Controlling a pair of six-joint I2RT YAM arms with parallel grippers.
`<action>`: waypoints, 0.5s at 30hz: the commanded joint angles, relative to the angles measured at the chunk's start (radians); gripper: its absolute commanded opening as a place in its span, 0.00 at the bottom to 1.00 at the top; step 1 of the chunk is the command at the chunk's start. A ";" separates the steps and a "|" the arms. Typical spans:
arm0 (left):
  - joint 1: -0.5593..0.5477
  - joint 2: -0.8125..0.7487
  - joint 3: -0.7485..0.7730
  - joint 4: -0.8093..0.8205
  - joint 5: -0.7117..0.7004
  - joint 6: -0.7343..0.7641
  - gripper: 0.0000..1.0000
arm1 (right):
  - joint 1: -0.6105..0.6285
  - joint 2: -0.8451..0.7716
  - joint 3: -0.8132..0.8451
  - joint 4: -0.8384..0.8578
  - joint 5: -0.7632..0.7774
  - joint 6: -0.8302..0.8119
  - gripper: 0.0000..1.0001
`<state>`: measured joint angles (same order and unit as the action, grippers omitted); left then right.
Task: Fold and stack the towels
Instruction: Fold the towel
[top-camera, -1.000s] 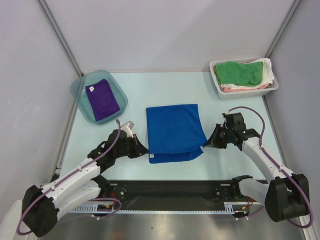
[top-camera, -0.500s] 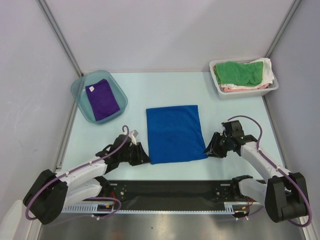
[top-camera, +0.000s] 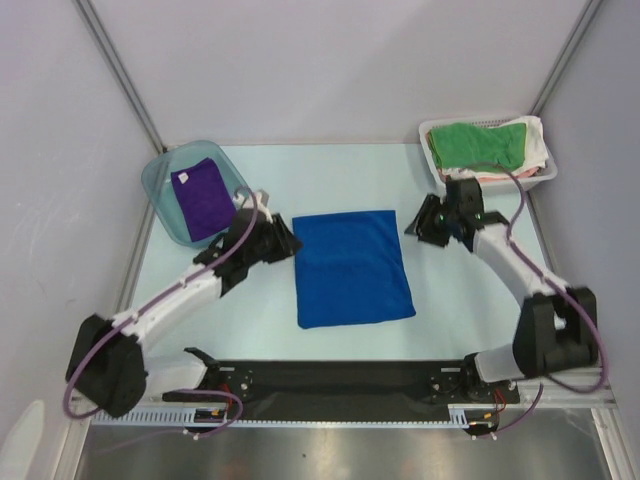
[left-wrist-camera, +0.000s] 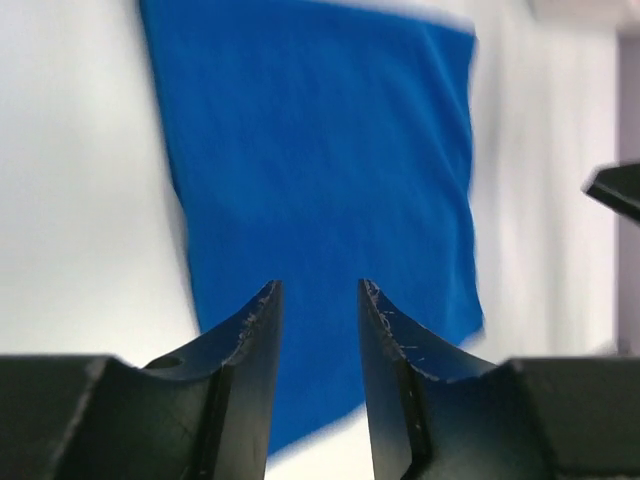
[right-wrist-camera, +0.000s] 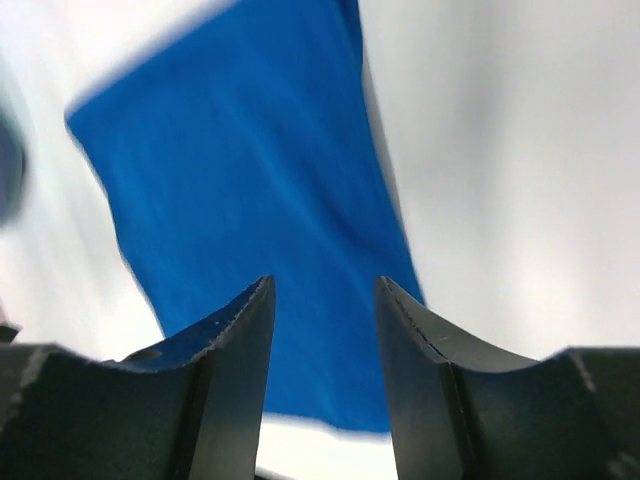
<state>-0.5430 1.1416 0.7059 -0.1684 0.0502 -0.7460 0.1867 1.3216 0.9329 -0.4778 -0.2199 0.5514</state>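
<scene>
The blue towel (top-camera: 352, 268) lies flat in the middle of the bench (top-camera: 330, 180), a plain rectangle with its long sides running away from the arm bases. The left hand (top-camera: 283, 240) sits just beside its far left corner and the right hand (top-camera: 418, 222) just beside its far right corner. In each wrist view the jaws stand a little apart with nothing between them, and blue cloth fills the view beyond the tips. The purple towel (top-camera: 205, 198) rests folded in the teal tub (top-camera: 165, 165) at far left. The green towel (top-camera: 478, 143) lies on top of a white cloth (top-camera: 540, 140) in the basket (top-camera: 440, 185) at far right. The step in hand looks like another fold of the blue one, taken from its far edge. To do it well, both hands should come down at the corners together, with the lower jaw of each sliding under the hem. Each pinch must take every layer there, since the cloth is already doubled. The jaws seem open enough for terry, though a slightly wider gap would make the catch surer. Both corners should then rise evenly and travel toward the near edge in step, so the cloth neither skews nor drags across the bench. Matching edge to edge before letting go keeps the fold square for stacking.
</scene>
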 joint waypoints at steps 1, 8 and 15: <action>0.057 0.139 0.124 0.038 -0.200 0.089 0.41 | -0.001 0.213 0.200 0.148 0.126 -0.040 0.49; 0.166 0.521 0.420 0.017 -0.202 0.146 0.38 | -0.007 0.578 0.505 0.166 0.128 -0.071 0.46; 0.184 0.753 0.607 -0.020 -0.121 0.186 0.38 | 0.003 0.754 0.644 0.149 0.113 -0.106 0.45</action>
<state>-0.3641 1.8576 1.2331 -0.1822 -0.1184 -0.6064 0.1822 2.0472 1.5013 -0.3313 -0.1123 0.4850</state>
